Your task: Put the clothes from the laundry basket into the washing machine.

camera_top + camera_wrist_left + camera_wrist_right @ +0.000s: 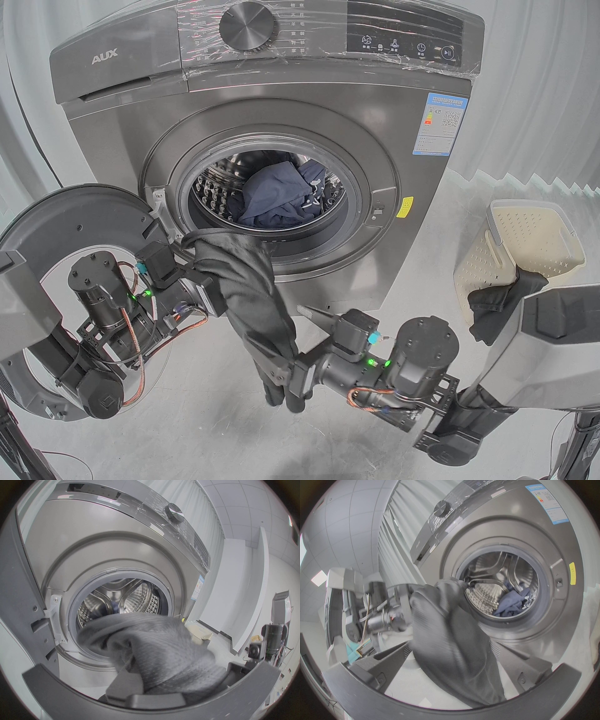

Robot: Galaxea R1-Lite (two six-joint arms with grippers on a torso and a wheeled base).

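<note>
Dark-grey garment [250, 287] hangs from left gripper [203, 275] just before washing machine [350, 112] mouth; cloth hides that grip, cannot tell. Right gripper [294, 365] jaws spread around lower end, letting go of it. Laundry basket [500, 212] rim carries another dark piece [500, 300].

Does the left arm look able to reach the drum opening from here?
Probably yes: the door is swung wide, the left gripper with the dark garment sits just before the drum opening, and nothing stands between.

The garment [250, 281] covers my left gripper [200, 269] — I can't see its grip; the basket [537, 231] sits half behind my right arm [550, 337].
</note>
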